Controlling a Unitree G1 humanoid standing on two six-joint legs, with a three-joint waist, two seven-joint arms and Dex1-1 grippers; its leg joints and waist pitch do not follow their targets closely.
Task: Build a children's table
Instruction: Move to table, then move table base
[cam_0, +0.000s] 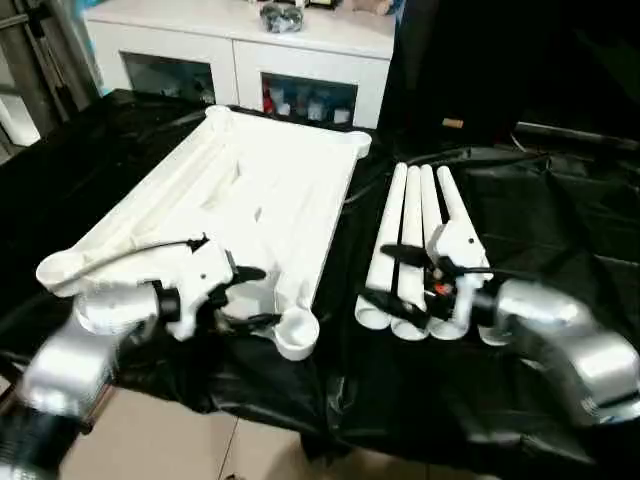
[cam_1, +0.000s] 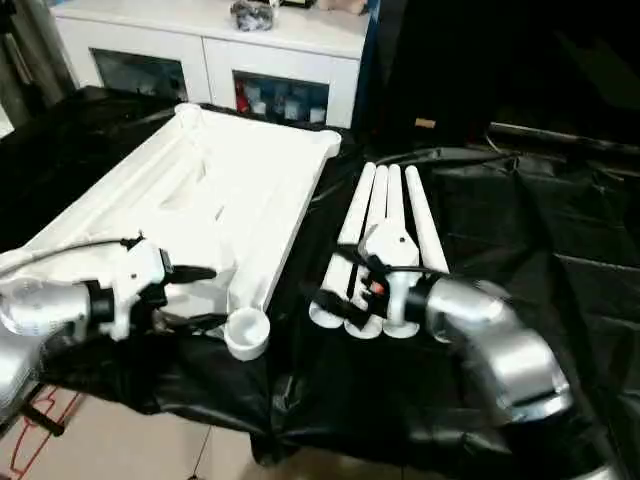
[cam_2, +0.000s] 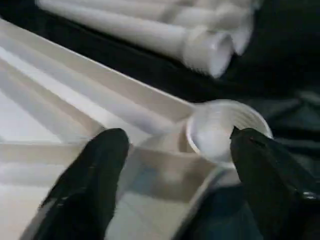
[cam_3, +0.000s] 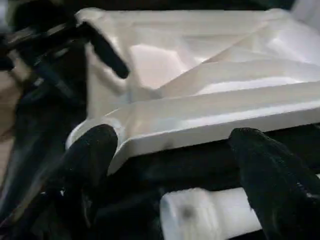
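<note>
I see the left tool (cam_0: 258, 296) spread wide beside the white ribbed plastic tabletop's (cam_0: 250, 190) round socket (cam_0: 297, 333); the right tool (cam_0: 395, 282) gapes wide over four tapered white tube legs (cam_0: 415, 240).

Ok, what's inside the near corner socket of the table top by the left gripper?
The corner socket looks hollow, with only its white inner wall and floor visible. The left gripper hangs open above it, its black finger hiding part of the rim.

The left gripper (cam_1: 195, 297) hovers with its fingers spread beside the tabletop's (cam_1: 230, 185) near corner socket (cam_1: 247, 332). The right gripper's (cam_1: 335, 280) spread fingers point across four legs (cam_1: 385, 215) lying side by side.
</note>
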